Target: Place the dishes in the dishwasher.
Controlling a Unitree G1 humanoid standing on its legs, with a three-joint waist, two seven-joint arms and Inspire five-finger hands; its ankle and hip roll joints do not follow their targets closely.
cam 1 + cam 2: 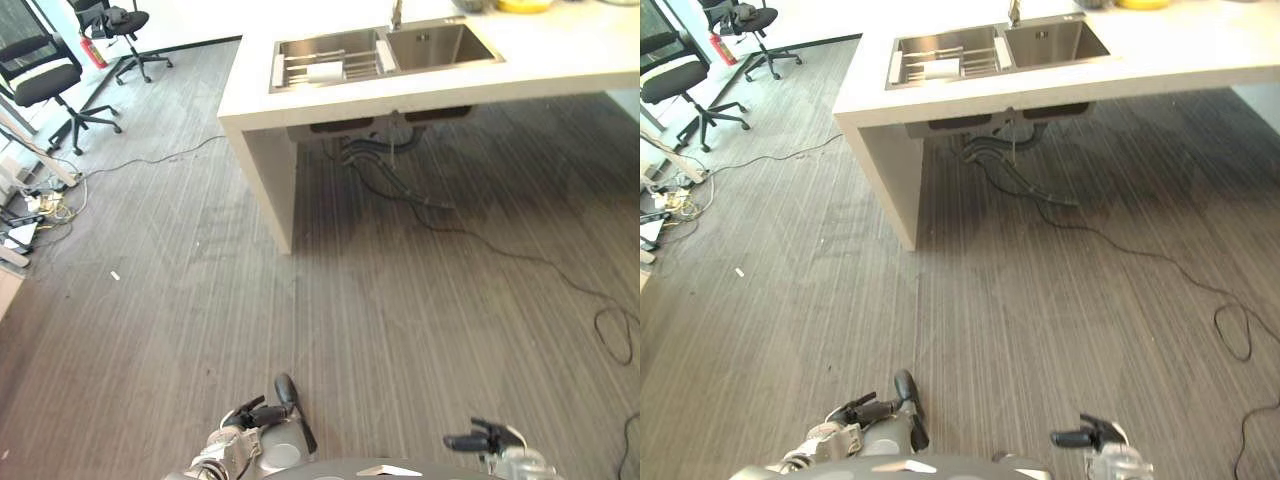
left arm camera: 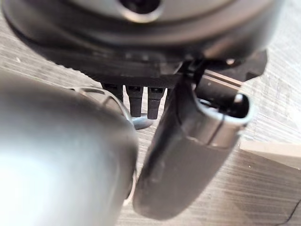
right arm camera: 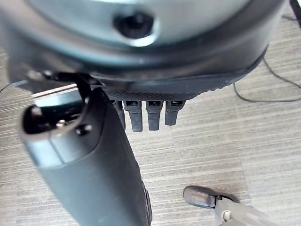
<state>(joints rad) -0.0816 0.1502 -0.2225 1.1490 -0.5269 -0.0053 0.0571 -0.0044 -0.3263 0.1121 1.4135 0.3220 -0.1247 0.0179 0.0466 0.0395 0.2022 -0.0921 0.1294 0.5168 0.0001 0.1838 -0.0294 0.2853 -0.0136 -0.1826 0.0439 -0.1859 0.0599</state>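
Dish [image 1: 325,72] seen in sink [image 1: 300,47], on rack, set in surface [image 1: 560,60] well ahead of both hands. Left hand [image 1: 262,412] low, near body, fingers relaxed, nothing held. Right hand [image 1: 478,439] likewise low, fingers straight, nothing held. Sink lies ahead, nearer left arm's side. Dish's long axis runs across sink. Approach judged needed before any reach.
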